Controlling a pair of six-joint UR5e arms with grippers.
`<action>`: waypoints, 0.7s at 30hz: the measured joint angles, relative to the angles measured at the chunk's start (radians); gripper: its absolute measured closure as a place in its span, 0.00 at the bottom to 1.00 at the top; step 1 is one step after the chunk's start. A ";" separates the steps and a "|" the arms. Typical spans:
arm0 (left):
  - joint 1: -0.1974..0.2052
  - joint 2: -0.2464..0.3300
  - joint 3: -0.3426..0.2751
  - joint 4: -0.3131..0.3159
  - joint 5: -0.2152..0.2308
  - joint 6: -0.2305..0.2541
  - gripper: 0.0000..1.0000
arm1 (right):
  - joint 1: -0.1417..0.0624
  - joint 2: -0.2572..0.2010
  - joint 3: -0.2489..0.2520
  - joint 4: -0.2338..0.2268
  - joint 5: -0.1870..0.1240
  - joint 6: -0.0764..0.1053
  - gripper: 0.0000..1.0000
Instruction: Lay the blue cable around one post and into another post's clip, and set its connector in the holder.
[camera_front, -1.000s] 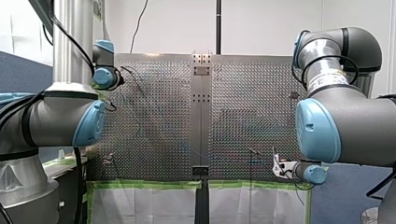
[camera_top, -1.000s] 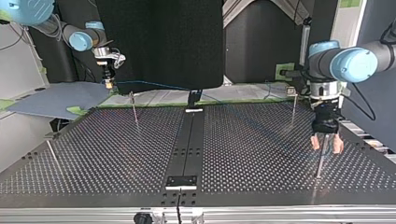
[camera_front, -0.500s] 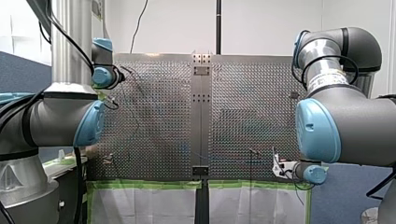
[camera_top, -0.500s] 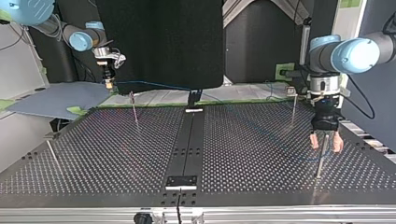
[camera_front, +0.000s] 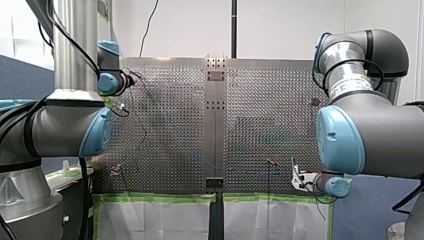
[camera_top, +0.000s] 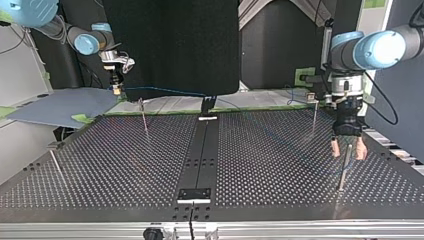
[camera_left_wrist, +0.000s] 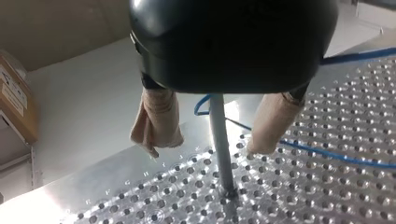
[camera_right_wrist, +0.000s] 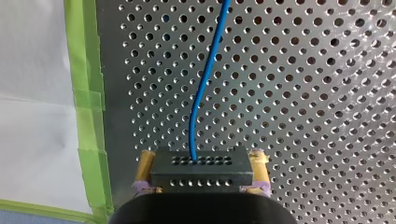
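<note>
Our perforated table (camera_top: 125, 165), green tape (camera_right_wrist: 88, 116) along its edge, thin blue cable (camera_right_wrist: 205, 74) leaving the black connector (camera_right_wrist: 201, 179) pinched in our right gripper (camera_right_wrist: 201, 158) at top view's ten o'clock, our left gripper (camera_left_wrist: 208, 145) spread astride a post (camera_left_wrist: 223, 163) at three o'clock.

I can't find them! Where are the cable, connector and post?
cable (camera_right_wrist: 205, 79), right wrist view, middle of its run
connector (camera_right_wrist: 201, 170), right wrist view, its front face
post (camera_left_wrist: 220, 140), left wrist view, its shaft

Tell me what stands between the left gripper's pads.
A thin metal post stands between my left gripper's beige pads, touching neither; the left wrist view shows it.
</note>
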 joint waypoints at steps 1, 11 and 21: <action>0.000 0.001 -0.005 0.008 0.004 -0.009 0.00 | 0.000 0.000 0.000 0.000 0.000 0.000 1.00; 0.005 0.049 -0.061 0.081 0.016 -0.093 0.00 | 0.000 0.000 0.000 -0.002 0.000 0.000 1.00; 0.012 0.061 -0.127 0.166 0.019 -0.177 0.00 | 0.000 0.000 0.000 -0.003 0.000 0.002 1.00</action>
